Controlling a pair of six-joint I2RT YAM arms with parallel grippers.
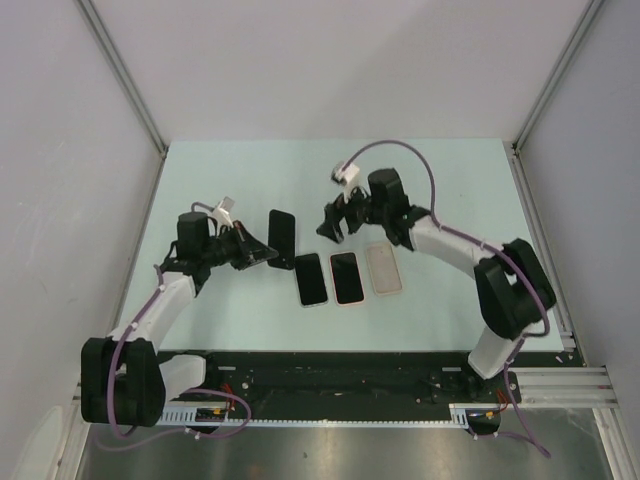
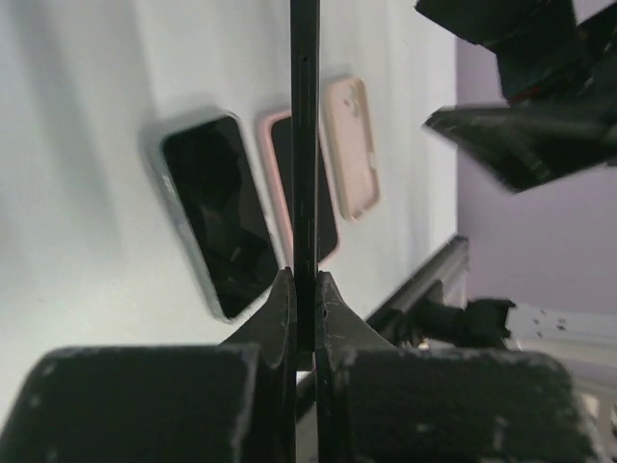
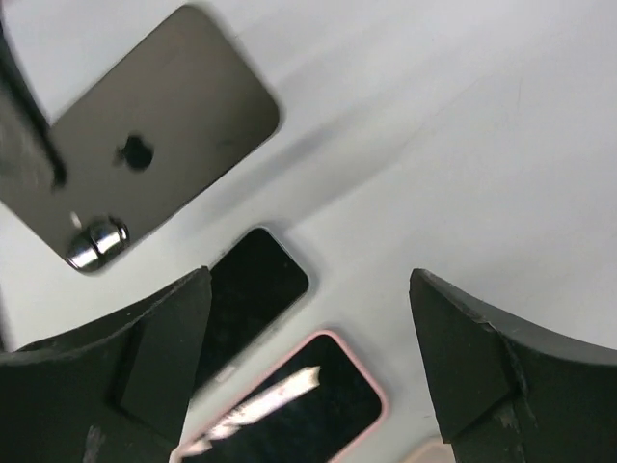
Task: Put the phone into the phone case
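Note:
My left gripper (image 1: 262, 254) is shut on a dark grey phone (image 1: 282, 238) and holds it on edge above the table. In the left wrist view the phone (image 2: 305, 145) shows edge-on between my fingertips (image 2: 283, 299). In the right wrist view its back (image 3: 154, 145) with logo and camera faces me. An empty beige phone case (image 1: 384, 270) lies flat to the right; it also shows in the left wrist view (image 2: 350, 159). My right gripper (image 1: 333, 225) is open and empty, hovering just right of the held phone, jaws wide apart (image 3: 310, 280).
Two cased phones lie screen-up between the grippers: one in a pale case (image 1: 311, 279) and one in a pink case (image 1: 346, 278), left of the beige case. They also show in the right wrist view (image 3: 255, 289) (image 3: 308, 405). The metal rail (image 1: 400, 385) runs along the near edge.

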